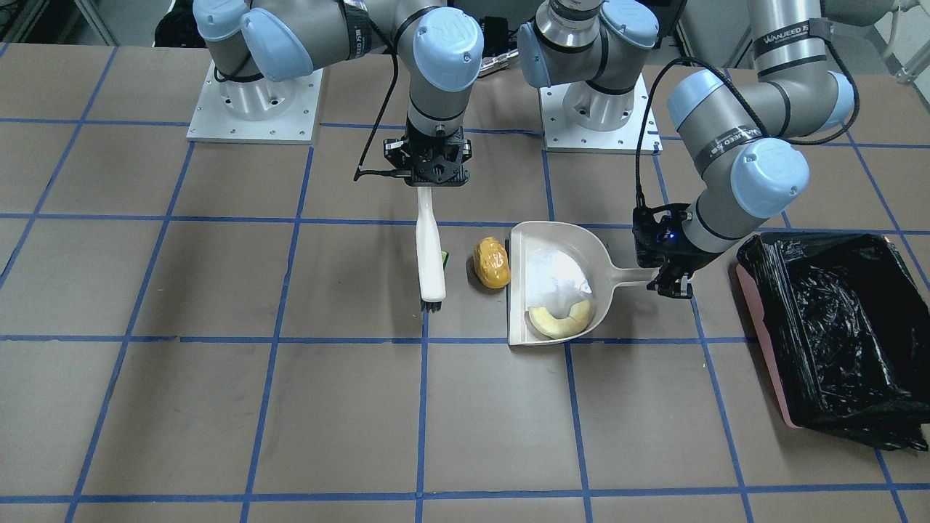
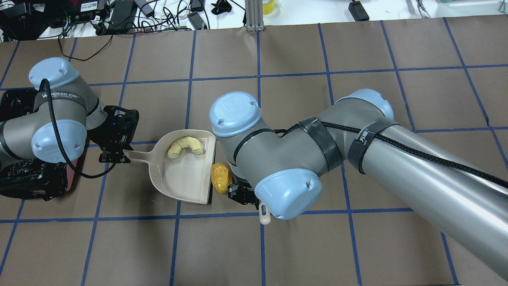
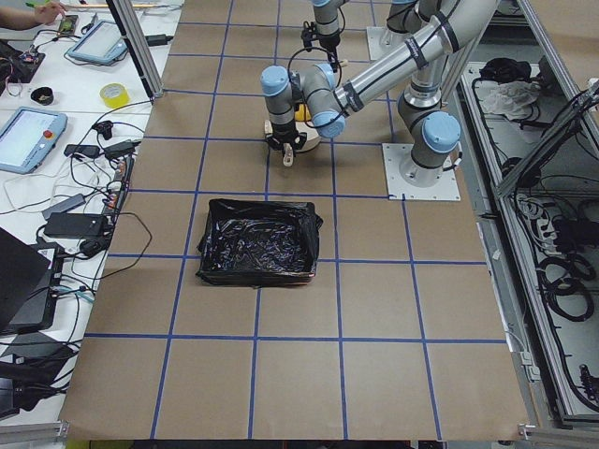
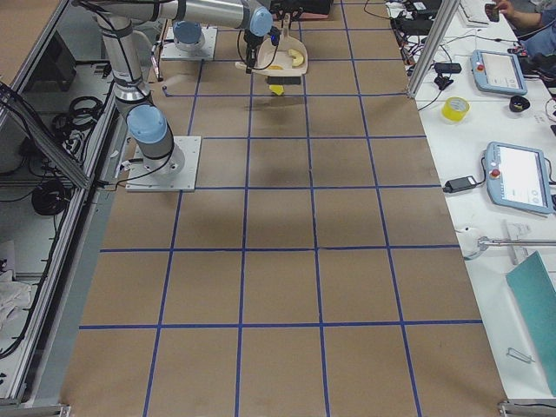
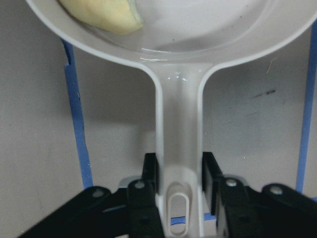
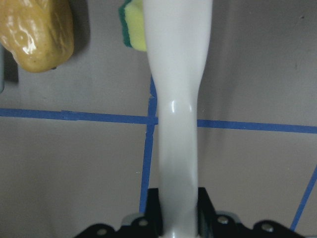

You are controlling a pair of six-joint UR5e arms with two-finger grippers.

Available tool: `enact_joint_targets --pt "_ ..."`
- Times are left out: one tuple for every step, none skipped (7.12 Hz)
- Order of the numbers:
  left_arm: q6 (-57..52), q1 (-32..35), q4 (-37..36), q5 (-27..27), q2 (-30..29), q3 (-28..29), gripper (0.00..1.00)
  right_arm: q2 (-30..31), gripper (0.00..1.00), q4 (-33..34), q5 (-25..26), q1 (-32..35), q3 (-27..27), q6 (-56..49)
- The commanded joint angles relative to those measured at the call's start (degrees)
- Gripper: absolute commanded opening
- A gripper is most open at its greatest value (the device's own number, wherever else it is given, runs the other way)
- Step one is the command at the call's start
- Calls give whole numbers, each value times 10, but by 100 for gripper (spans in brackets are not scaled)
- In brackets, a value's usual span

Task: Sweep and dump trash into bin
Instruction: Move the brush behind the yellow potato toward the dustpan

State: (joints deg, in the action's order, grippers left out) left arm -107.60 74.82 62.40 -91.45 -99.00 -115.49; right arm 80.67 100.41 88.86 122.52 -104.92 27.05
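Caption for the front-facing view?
Right gripper holds the brush by the potato-like lump and sponge; left gripper holds the dustpan with the crescent piece inside, bin nearby.

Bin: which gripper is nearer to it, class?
Left. The left gripper, gripping the dustpan, is just beside the bin; the right gripper, holding the brush, is beyond the dustpan.

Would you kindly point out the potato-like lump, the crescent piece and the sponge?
potato-like lump [image 1: 491, 263], front-facing view, its middle.
crescent piece [image 1: 557, 327], front-facing view, its arch.
sponge [image 6: 136, 27], right wrist view, yellow face.

left arm: elbow bent, wrist low, jaws clamped | right arm: wrist vertical, jaws down, clamped
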Motion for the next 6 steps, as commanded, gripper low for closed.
enact_joint_targets --pt "0 1 1 -1 3 0 0 2 0 0 0 0 0 -1" --pt "1 1 1 0 2 0 0 0 0 0 0 0 0 0" --pt "2 1 1 0 1 -1 0 -5 0 2 -2 1 -1 6" --pt "3 1 1 0 1 0 0 -18 0 15 -6 4 -5 39" --pt "5 1 2 0 1 -1 0 -29 0 30 -14 12 -5 54" --pt "5 1 2 0 1 -1 0 -40 0 35 -40 37 -4 81"
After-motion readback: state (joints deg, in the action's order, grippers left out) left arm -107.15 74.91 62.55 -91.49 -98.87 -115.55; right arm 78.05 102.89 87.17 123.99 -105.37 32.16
